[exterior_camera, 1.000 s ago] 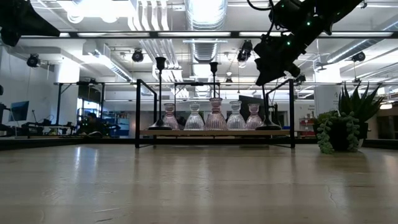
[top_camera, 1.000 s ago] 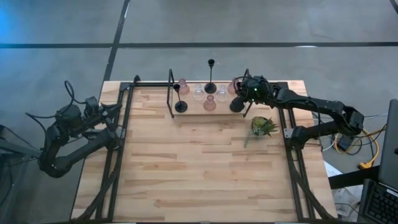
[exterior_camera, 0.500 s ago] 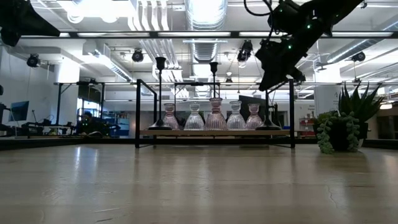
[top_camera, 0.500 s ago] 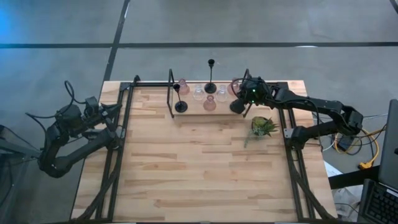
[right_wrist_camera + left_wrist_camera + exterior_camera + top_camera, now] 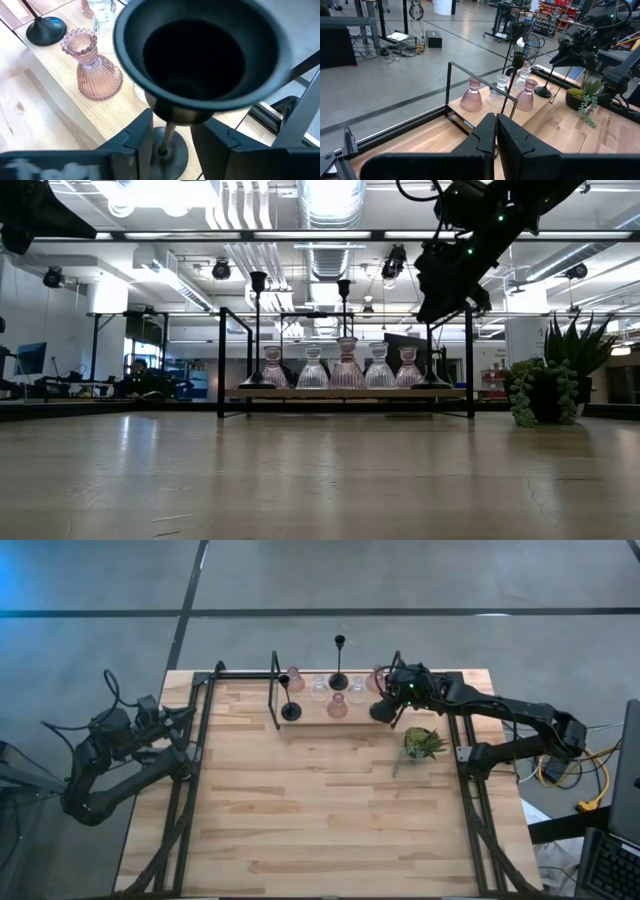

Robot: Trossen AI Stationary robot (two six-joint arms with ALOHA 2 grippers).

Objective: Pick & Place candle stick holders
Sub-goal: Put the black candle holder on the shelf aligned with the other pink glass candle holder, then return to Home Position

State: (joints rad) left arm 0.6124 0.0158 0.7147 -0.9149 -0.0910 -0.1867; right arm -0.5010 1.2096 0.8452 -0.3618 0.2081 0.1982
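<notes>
Several candle stick holders stand on a wooden board point(image 5: 312, 714) inside a black frame at the table's far edge: pink and clear glass ones point(image 5: 346, 366) and black stemmed ones point(image 5: 290, 710). The rightmost black holder point(image 5: 431, 370) stands upright with its round base point(image 5: 170, 152) on the board. My right gripper point(image 5: 172, 124) is open above that base, with one finger on each side of the thin stem and apart from it. The holder's cup point(image 5: 200, 55) fills the right wrist view. My left gripper point(image 5: 496, 131) waits shut at the table's left edge.
A small green plant point(image 5: 422, 743) sits just near of the board's right end, under my right arm. The black frame's posts point(image 5: 221, 360) and rails stand around the board. The wooden tabletop point(image 5: 320, 810) near of the board is bare.
My right gripper has opened and let go of the rightmost black holder's stem, keeping its place. The holder stays upright on the board.
</notes>
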